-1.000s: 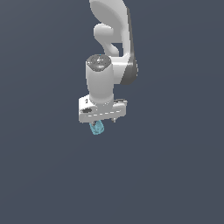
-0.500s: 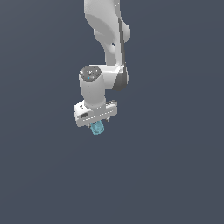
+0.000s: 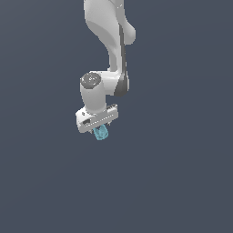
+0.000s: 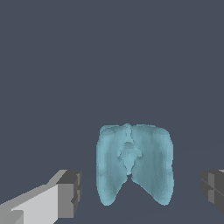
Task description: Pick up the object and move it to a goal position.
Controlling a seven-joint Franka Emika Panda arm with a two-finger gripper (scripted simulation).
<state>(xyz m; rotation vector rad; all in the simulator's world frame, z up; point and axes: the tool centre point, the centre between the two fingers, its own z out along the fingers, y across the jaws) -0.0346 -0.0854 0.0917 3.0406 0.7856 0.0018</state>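
Note:
The object (image 3: 101,133) is a small light teal faceted lump, seen just under the white hand in the exterior view. In the wrist view the object (image 4: 133,164) stands between the two fingers. My gripper (image 4: 141,192) is open around it. One grey fingertip (image 4: 70,194) and the other fingertip (image 4: 214,190) each stand apart from the lump, with a clear gap on both sides. In the exterior view my gripper (image 3: 100,129) points down over the object and the fingers are mostly hidden by the hand.
The white arm (image 3: 111,41) rises above the hand to the top edge of the exterior view. Around it there is only plain dark grey-blue ground (image 3: 182,182), with no other objects or edges.
The hand has shifted a little toward the exterior view's left and lowered slightly, and the upper arm has swung over. The teal object has stayed in the same place.

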